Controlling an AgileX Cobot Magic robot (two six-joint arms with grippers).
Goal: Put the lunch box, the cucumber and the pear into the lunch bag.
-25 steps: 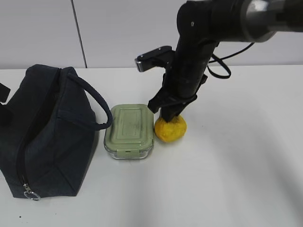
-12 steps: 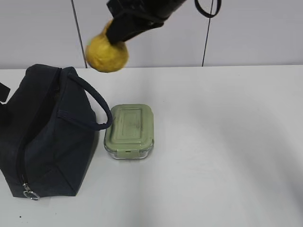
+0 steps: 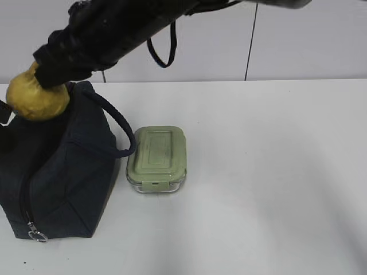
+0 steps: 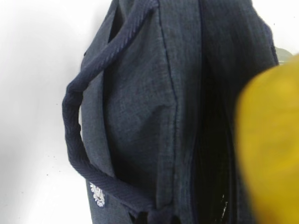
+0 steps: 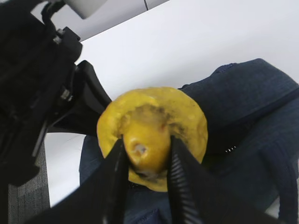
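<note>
A smooth white matte tabletop (image 3: 269, 189) spreads below and to the right of the pincer, evenly lit, with soft grey shadows near its front edge. Behind the pincer rises a pale grey panelled wall (image 3: 304, 40), split by a thin dark vertical seam (image 3: 248, 46) well to its right.

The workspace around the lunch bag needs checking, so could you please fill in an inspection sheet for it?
Surface: white table, clean.
Job's things: pear held over the open top of the navy lunch bag; lunch box lid on, beside the bag; cucumber not seen.
Clutter: nothing seen.
Grippers: right gripper shut on the pear's neck; left gripper shut at the lunch bag's edge.
Cables: black loop hanging off the right arm.
Surroundings: white panelled wall.
</note>
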